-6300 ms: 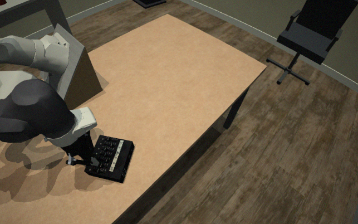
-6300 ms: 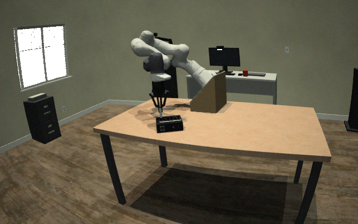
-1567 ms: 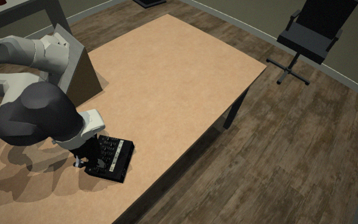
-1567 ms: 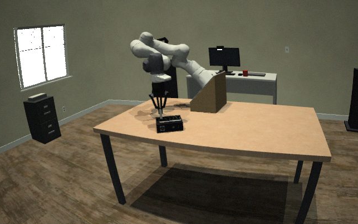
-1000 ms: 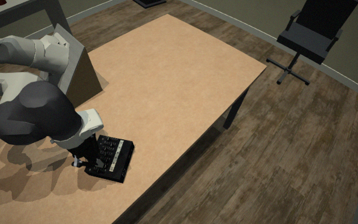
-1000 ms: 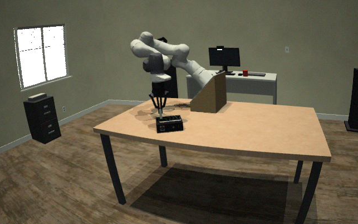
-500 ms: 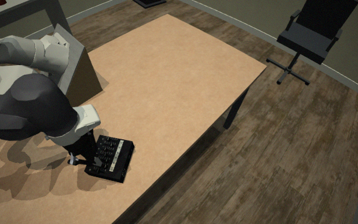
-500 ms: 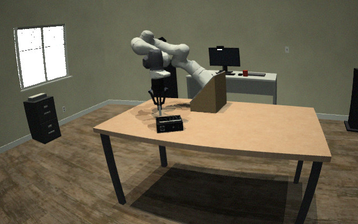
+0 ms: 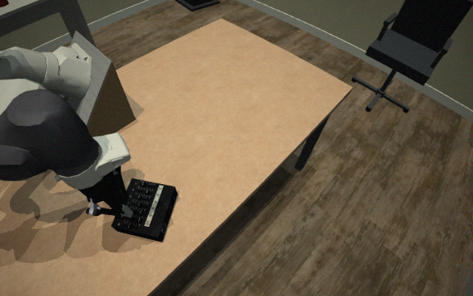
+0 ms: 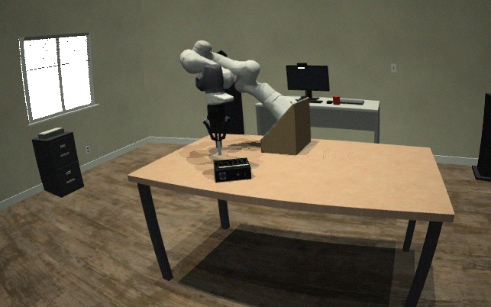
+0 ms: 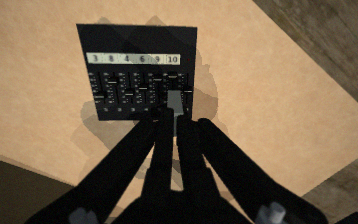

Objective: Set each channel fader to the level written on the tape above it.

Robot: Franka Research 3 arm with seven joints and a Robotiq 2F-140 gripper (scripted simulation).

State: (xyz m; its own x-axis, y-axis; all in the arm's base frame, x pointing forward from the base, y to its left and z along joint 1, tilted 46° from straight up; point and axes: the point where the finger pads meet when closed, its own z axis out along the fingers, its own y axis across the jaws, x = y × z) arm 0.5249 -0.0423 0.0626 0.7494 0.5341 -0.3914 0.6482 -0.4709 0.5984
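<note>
Claw (image 11: 174,114) is shut tight w/ nothing in it (just poking), & backing away from the fader (image 11: 172,78) under tape (image 11: 133,58) mark 10, already up at its level.

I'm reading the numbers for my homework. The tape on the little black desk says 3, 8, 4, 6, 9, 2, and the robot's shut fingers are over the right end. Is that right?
Nearly. The last number on the tape is 10, not 2; the wrist view shows 3, 8, 4, 6, 9, 10. The rest holds: the shut gripper is over the right end of the black desk.
</note>
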